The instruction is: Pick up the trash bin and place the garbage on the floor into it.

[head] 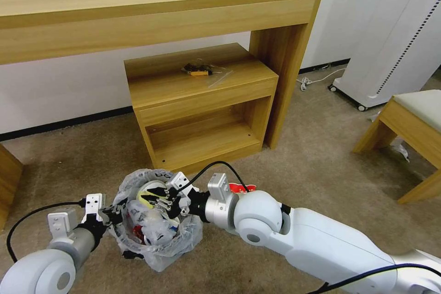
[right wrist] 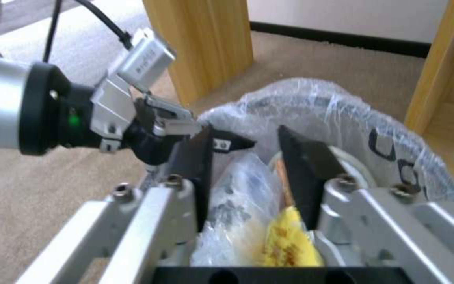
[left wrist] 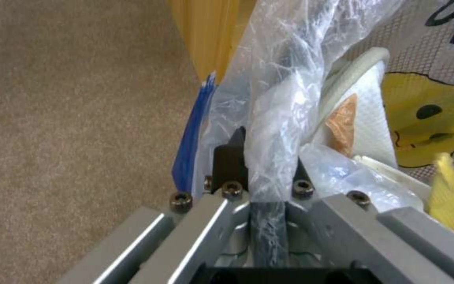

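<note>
Right gripper (head: 158, 200) hangs directly over the trash bin (head: 156, 220), a yellow wrapper (right wrist: 290, 240) below its spread fingers.
Left gripper (head: 111, 213) pinches the bin's left rim; a red item (head: 241, 188) lies on the floor (head: 321, 165) just right.

One trash bin (head: 156, 234) sits on the carpet, flanked by two grippers, left (head: 111, 213) and right (head: 161, 201). One red item (head: 241, 188) lies nearby. Wooden pieces number three: desk (head: 151, 14), cabinet (head: 202, 110), stool (head: 409, 133).
</note>
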